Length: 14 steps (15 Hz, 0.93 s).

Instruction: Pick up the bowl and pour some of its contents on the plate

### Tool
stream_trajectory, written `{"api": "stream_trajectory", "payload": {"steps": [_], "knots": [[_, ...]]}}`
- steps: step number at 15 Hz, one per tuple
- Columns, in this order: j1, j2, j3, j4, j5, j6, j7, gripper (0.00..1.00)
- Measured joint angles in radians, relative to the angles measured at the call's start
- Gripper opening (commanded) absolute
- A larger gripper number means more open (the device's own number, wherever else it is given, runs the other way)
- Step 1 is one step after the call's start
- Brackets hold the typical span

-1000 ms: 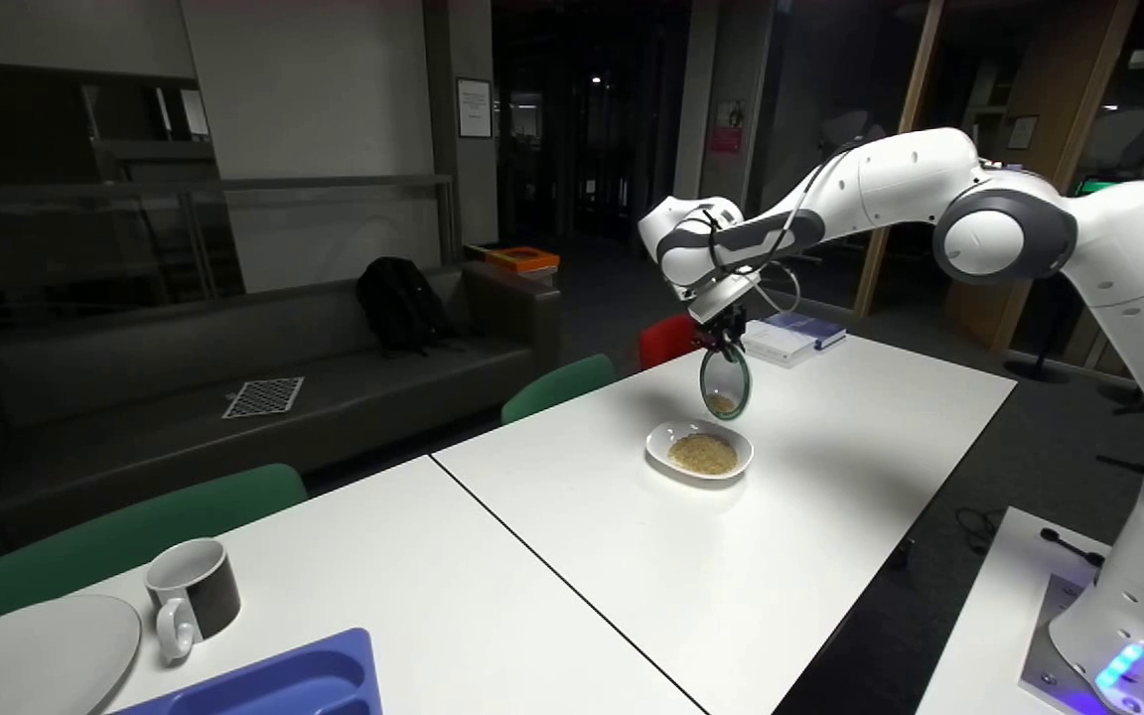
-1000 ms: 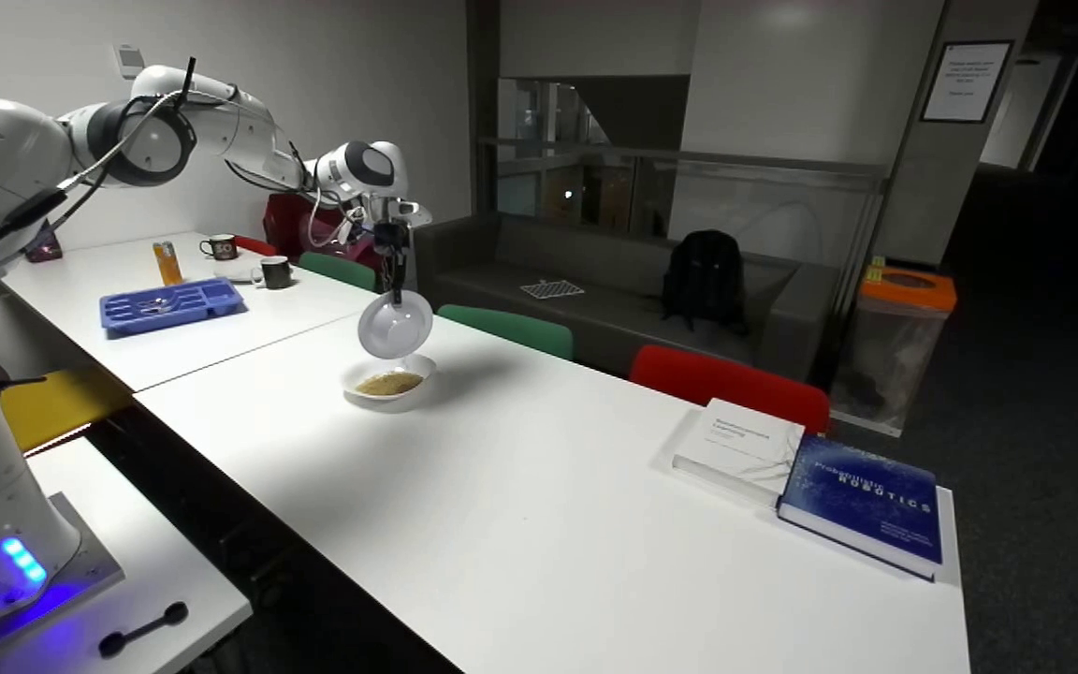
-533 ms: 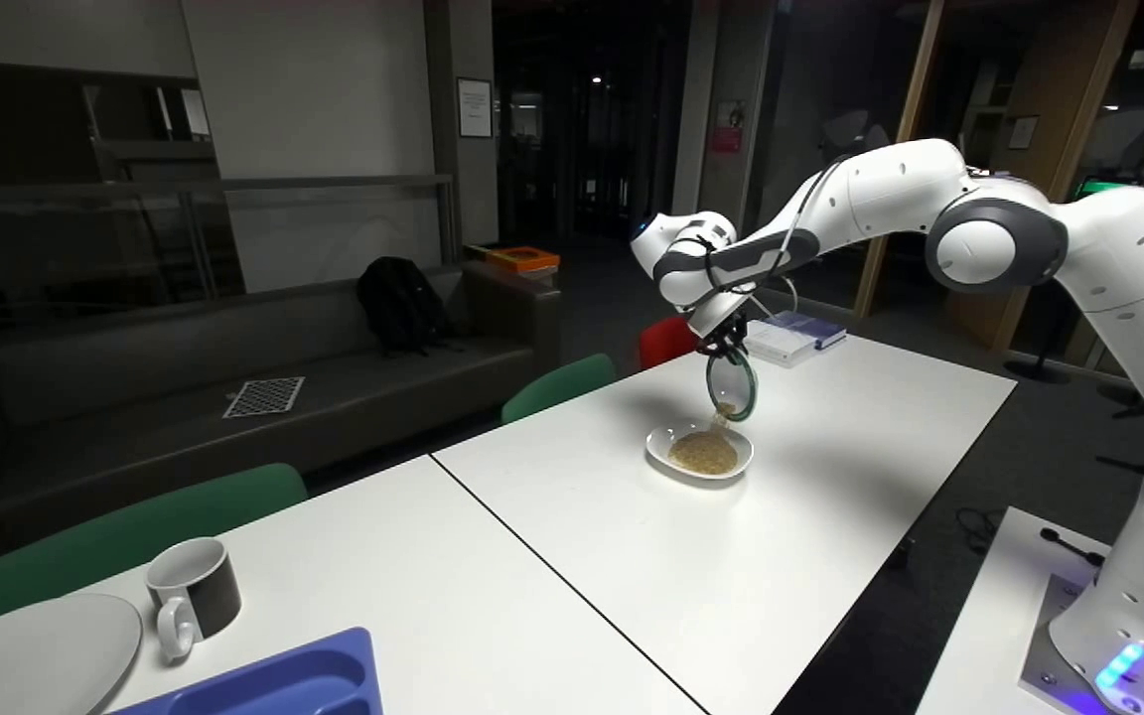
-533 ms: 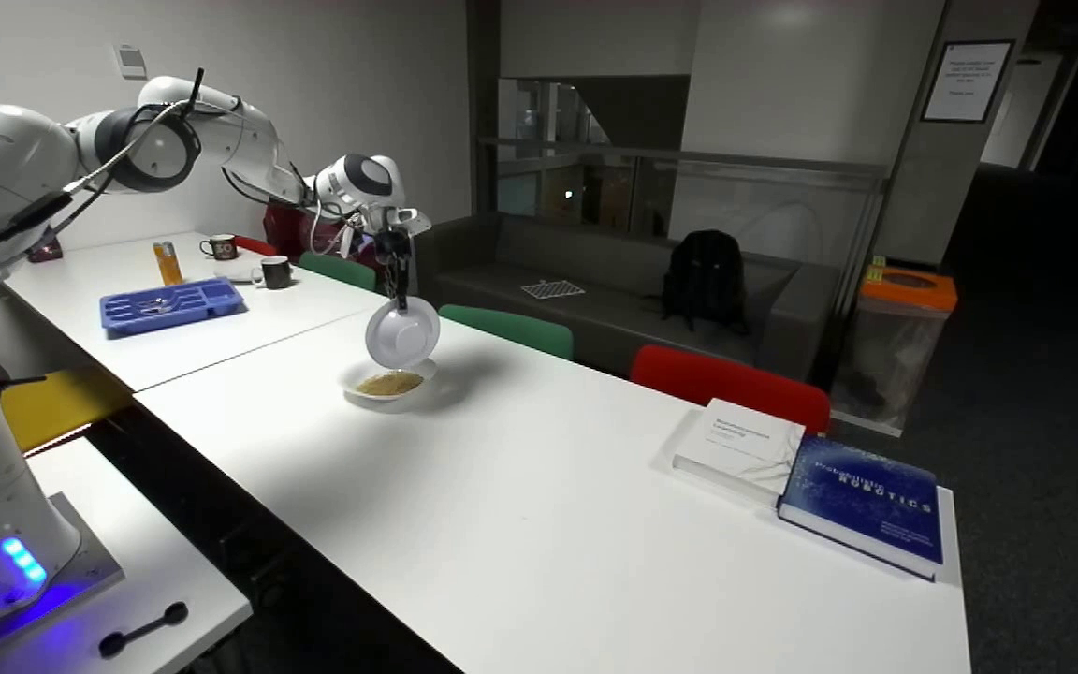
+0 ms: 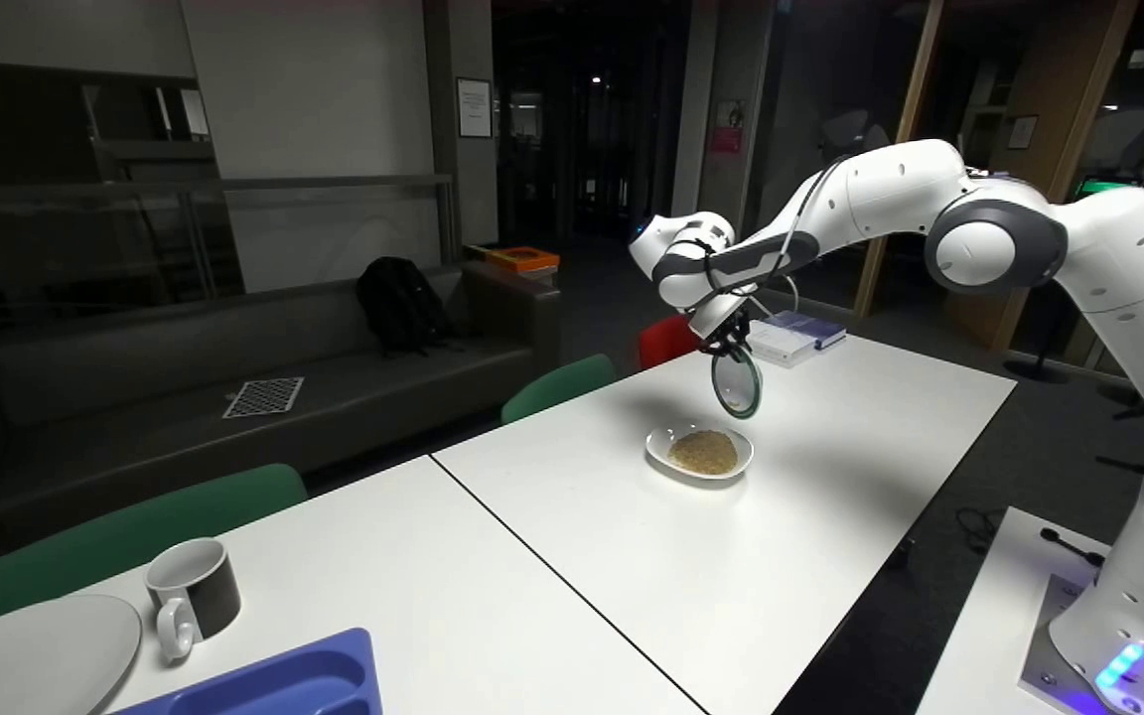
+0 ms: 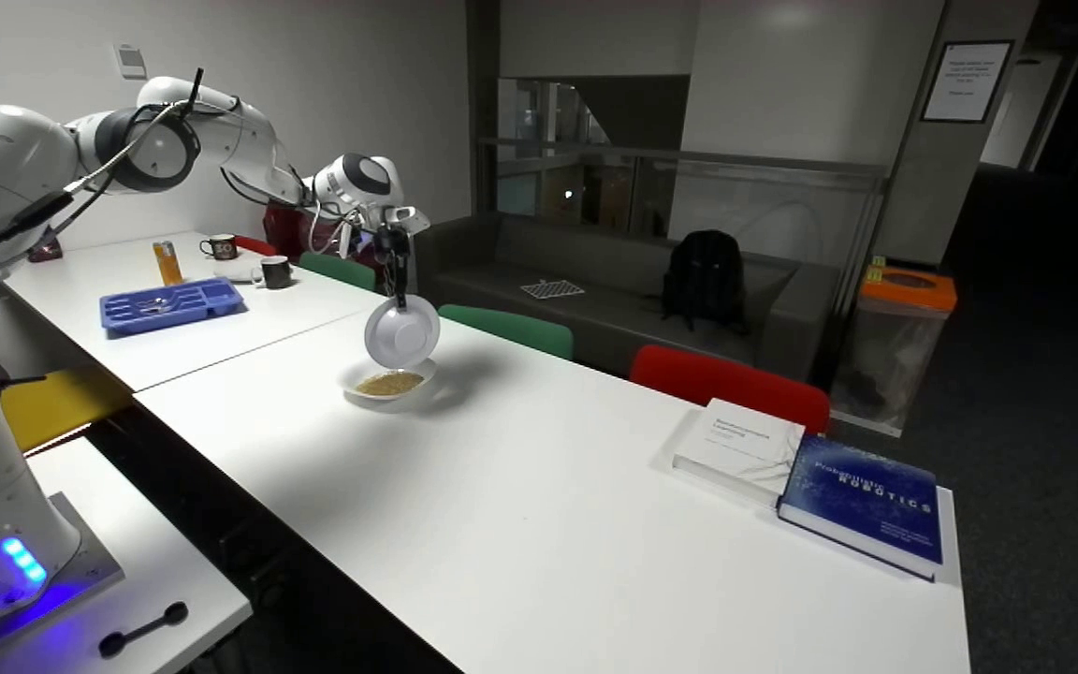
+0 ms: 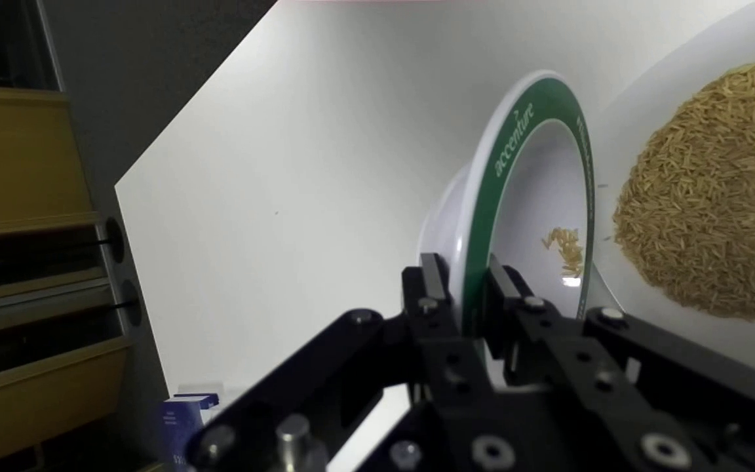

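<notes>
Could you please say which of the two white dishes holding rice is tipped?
The green-rimmed round white bowl, gripped in the black two-fingered claw, is nearly on edge; the shallow rounded white dish sits flat on the white table.

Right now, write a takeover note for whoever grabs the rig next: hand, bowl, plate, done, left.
Hand: shut on the bowl, gripping it by the rim.
Bowl: raised off the table, tipped steeply, mouth toward the plate.
Plate: on the table, bearing a heap of rice.
Done: bowl picked up; pour looks complete, with only a few grains inside the bowl.
Left: probably just level the bowl and set it down; opening up here would likely drop it.
</notes>
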Motion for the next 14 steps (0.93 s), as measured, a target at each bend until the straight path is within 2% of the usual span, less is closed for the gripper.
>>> {"api": "stream_trajectory", "payload": {"steps": [14], "knots": [[0.075, 0.001, 0.002, 0.029, -0.029, -0.043, 0.030, 0.04]]}}
